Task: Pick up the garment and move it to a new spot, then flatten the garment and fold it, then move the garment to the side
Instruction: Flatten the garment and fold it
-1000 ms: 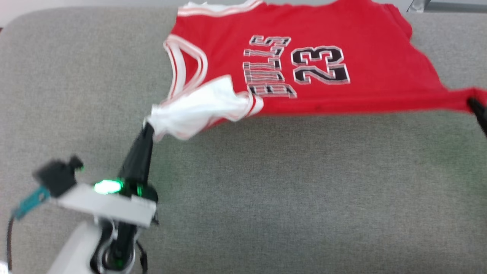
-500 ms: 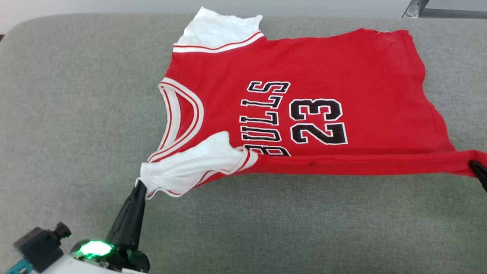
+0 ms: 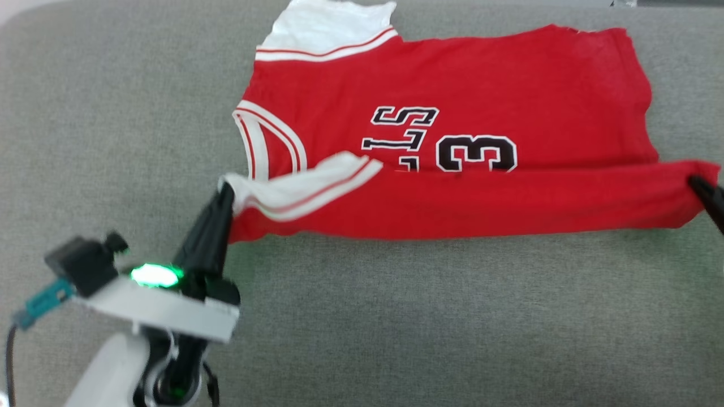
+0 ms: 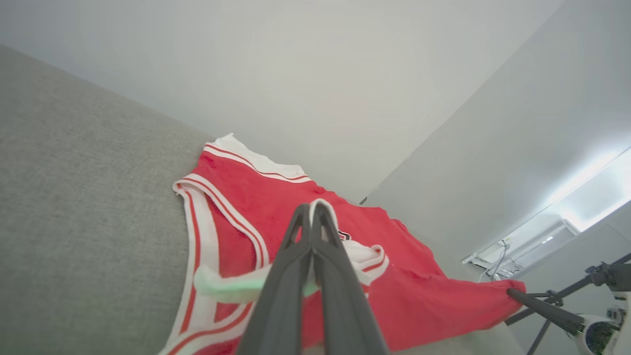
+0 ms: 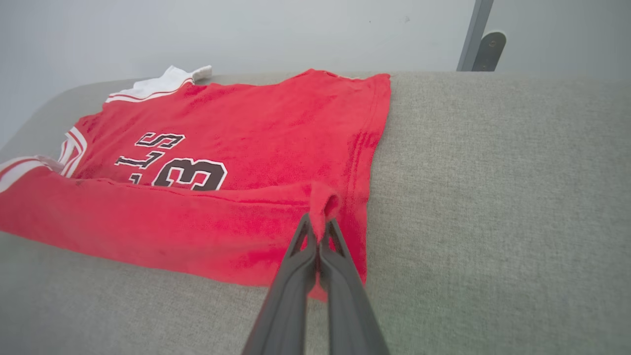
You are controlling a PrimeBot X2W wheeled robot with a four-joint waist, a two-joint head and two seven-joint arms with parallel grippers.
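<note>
Grey woven cloth covers the counter (image 3: 396,316), and a pale wall rises behind its far edge. A red jersey T-shirt (image 3: 481,85) lies along that far edge, collar toward the counter's left side and hem toward its right. Its near long side is folded up over the chest, hiding the lower part of the black-and-white lettering and number. The left arm's fingers (image 3: 214,229) are pressed together on the white sleeve end (image 3: 294,189) at the fold's left end, holding it well above the cloth. The right arm's fingers (image 3: 708,195), also pressed together, pinch the red hem corner (image 3: 691,172) at the fold's right end. The folded band runs straight between the two grips.
</note>
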